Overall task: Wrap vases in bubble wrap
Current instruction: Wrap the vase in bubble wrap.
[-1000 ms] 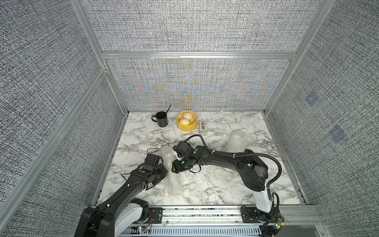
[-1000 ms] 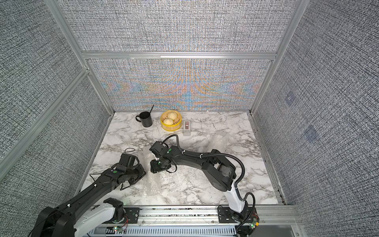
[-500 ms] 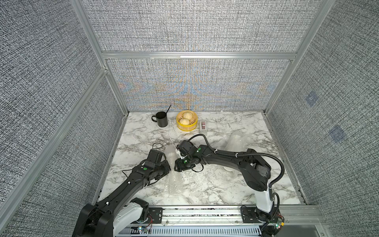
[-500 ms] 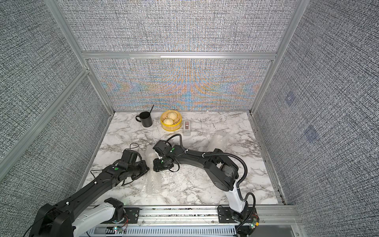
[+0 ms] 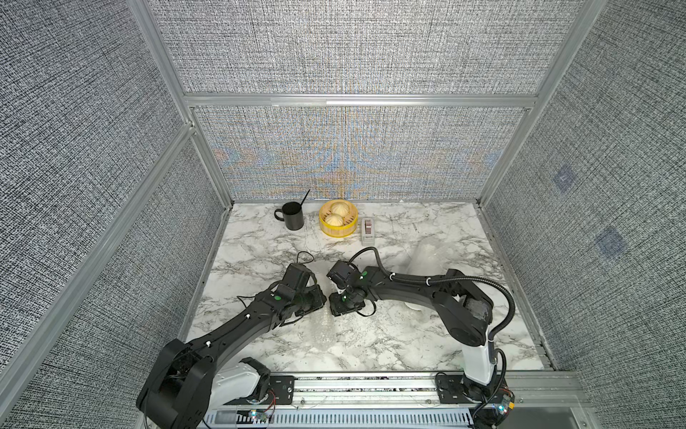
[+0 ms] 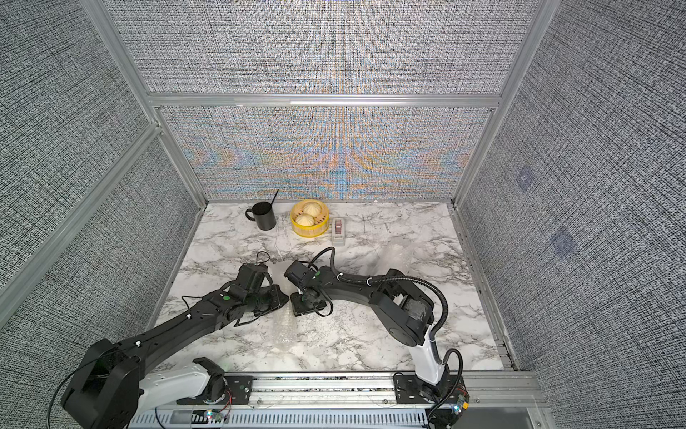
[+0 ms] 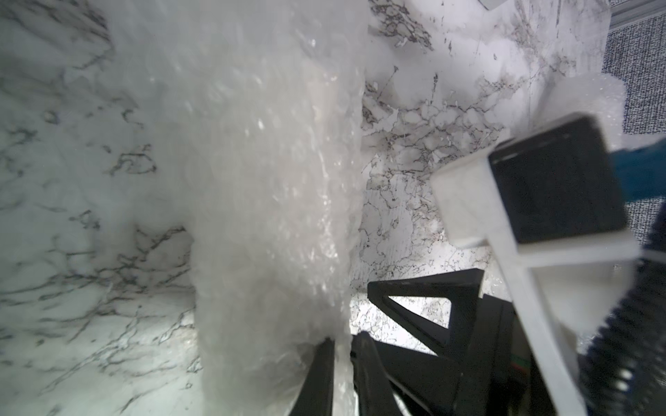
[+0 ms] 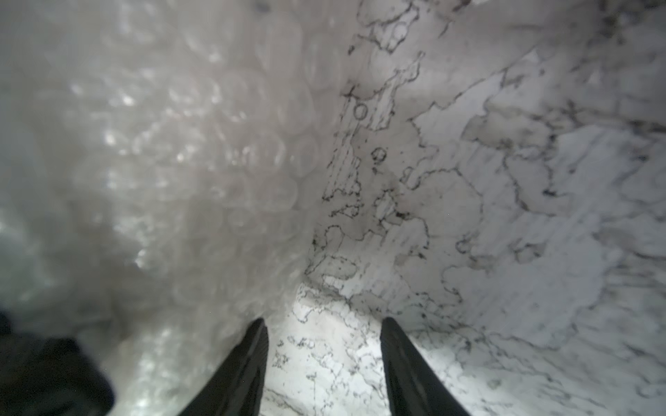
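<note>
A rolled bundle of bubble wrap (image 5: 322,328) lies on the marble table (image 5: 389,345) between my two grippers, running toward the front edge. It fills the left wrist view (image 7: 266,180) as a cloudy, glossy roll. No vase shows plainly; whatever is inside the roll is hidden. My left gripper (image 7: 340,340) has its jaws nearly together with an edge of the wrap between them. My right gripper (image 8: 324,324) stands open over bare marble, one finger (image 8: 248,363) beside the roll (image 8: 180,162). A second heap of bubble wrap (image 5: 427,256) sits behind the right arm.
At the back stand a black mug (image 5: 293,216) with a stick in it, a yellow steamer basket (image 5: 323,226) holding two buns, and a small white box (image 5: 367,230). Grey fabric walls close three sides. The metal rail (image 5: 371,386) runs along the front.
Both grippers have shifted to the right, the left closing in on the right one. The wrap roll now lies stretched toward the front between them.
</note>
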Available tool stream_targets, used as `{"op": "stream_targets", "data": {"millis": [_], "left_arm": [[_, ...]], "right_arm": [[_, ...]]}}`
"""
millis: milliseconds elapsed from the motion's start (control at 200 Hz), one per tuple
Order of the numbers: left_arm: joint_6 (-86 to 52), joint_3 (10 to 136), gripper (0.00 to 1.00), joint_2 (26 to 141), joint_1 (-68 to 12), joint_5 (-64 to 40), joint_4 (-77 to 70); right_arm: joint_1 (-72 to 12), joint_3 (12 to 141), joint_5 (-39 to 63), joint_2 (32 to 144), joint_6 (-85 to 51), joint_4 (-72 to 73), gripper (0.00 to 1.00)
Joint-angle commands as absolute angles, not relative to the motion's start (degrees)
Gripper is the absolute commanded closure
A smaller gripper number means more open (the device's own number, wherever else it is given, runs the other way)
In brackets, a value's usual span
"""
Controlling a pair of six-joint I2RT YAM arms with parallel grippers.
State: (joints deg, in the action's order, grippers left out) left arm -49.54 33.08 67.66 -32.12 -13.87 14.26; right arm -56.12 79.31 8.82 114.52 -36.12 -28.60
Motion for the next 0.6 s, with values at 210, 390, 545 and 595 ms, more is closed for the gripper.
{"op": "stream_targets", "data": {"millis": [210,390,545,595], "left_arm": [[-49.9,31.2,0.78,68.6,-32.3,-11.7,18.5],[-50.3,30.4,0.78,68.1,-32.3,-11.6,17.6],[-50.6,29.8,0.79,67.9,-32.3,-11.2,18.0],[-50.8,29.4,0.79,67.7,-32.3,-11.2,17.9]], "right_arm": [[-55.3,77.5,9.0,111.4,-36.1,-25.7,0.47],[-53.2,75.0,9.0,107.3,-35.5,-25.0,0.46],[-50.0,75.6,15.4,108.1,-35.1,-20.8,0.45],[-49.7,77.3,16.6,109.0,-34.4,-20.3,0.43]]}}
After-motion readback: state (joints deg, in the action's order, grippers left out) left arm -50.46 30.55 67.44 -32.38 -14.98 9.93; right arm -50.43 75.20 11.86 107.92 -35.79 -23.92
